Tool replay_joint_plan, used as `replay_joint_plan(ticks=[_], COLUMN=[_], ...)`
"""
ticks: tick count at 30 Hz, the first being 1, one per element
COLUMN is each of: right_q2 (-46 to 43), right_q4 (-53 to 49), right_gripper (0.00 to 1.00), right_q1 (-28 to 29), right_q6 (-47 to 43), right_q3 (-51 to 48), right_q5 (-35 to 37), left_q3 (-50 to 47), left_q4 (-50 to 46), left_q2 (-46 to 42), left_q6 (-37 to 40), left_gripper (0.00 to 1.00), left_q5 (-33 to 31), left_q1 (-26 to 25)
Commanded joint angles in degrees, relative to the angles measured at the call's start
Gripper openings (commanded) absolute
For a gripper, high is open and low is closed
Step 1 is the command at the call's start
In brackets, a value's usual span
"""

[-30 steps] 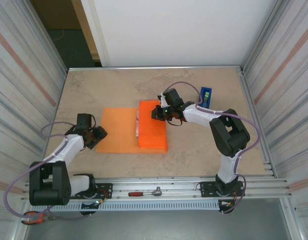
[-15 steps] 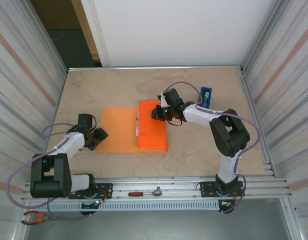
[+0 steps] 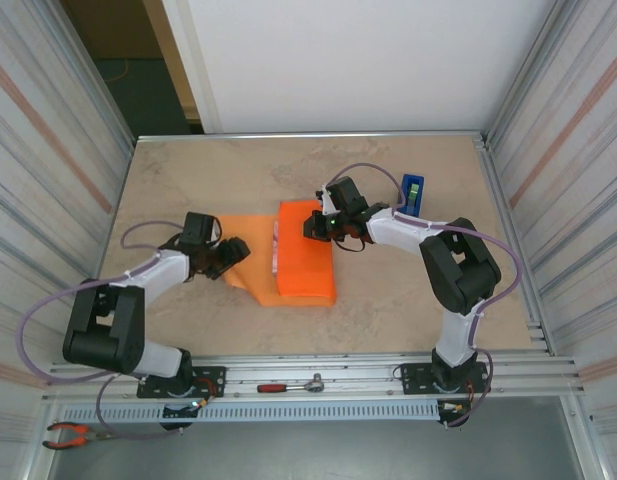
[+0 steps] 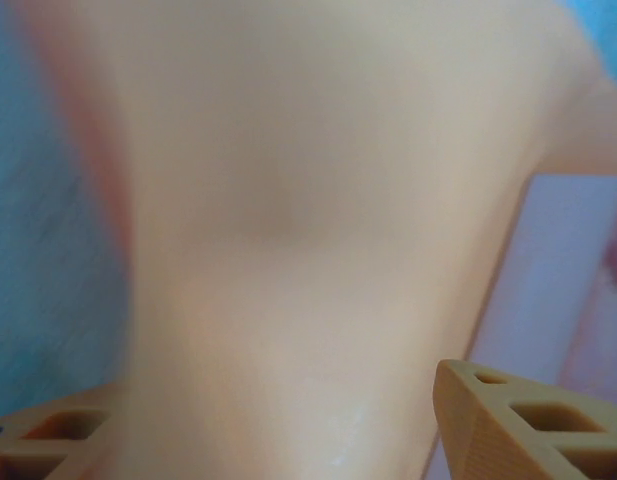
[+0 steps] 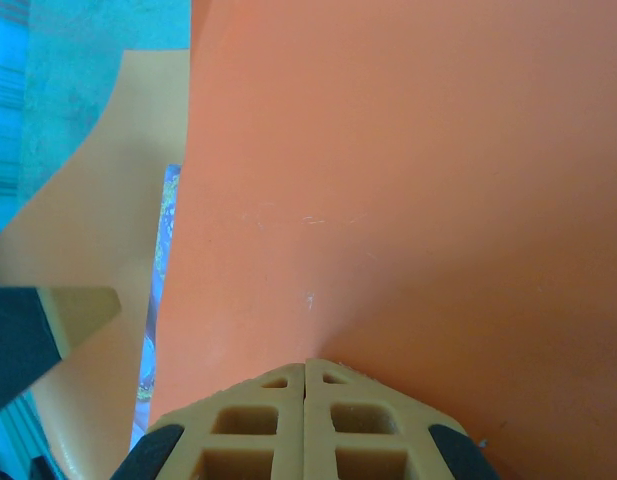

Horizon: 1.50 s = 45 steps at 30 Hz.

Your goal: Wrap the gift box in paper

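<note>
On the bench (image 3: 388, 300), beneath the folded-over right part of the paper (image 3: 306, 270): the gift box (image 3: 275, 252), seen as a pink marbled strip along the fold's left edge. Set against that flap's far end, the right end effector (image 3: 313, 226), fingertips closed together. At the sheet's raised left part, the left end effector (image 3: 231, 252), fingers apart, blurred orange between them.

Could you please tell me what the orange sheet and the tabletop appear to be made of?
The orange sheet looks like thin matte paper: it folds and curls softly. The tabletop looks like mottled beige stone or laminate; I cannot tell which.
</note>
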Motion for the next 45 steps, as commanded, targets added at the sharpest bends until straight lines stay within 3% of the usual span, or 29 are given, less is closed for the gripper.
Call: replay_joint_plan(ticks=[1, 9, 24, 38, 42, 45], right_q2=[3.1, 3.5, 3.4, 3.9, 3.9, 4.0], right_q4=[-3.7, -3.2, -2.8, -2.8, -2.7, -2.6], right_gripper=[0.00, 0.00, 0.00, 0.00, 0.00, 0.00], right_q1=[0.7, 0.8, 1.0, 1.0, 1.0, 1.0], right_q6=[0.7, 0.9, 0.8, 0.8, 0.8, 0.8], right_q3=[-2.3, -2.3, -2.9, -3.1, -3.0, -3.0], right_q5=[0.0, -0.1, -0.2, -0.2, -0.2, -0.4], left_q3=[4.9, 10.4, 3.5, 3.5, 3.2, 2.6], left_q4=[0.7, -5.6, -12.0, -15.5, -15.7, -14.3], left_q2=[1.7, 5.6, -2.0, -4.6, -4.7, -7.4], left_q6=[4.9, 10.1, 10.8, 12.6, 13.0, 13.3], left_gripper=[0.67, 0.63, 0.40, 0.27, 0.03, 0.00], left_q5=[2.1, 11.4, 14.3, 13.8, 14.9, 17.3], left_q1=[1.9, 8.9, 15.5, 19.5, 19.6, 19.6])
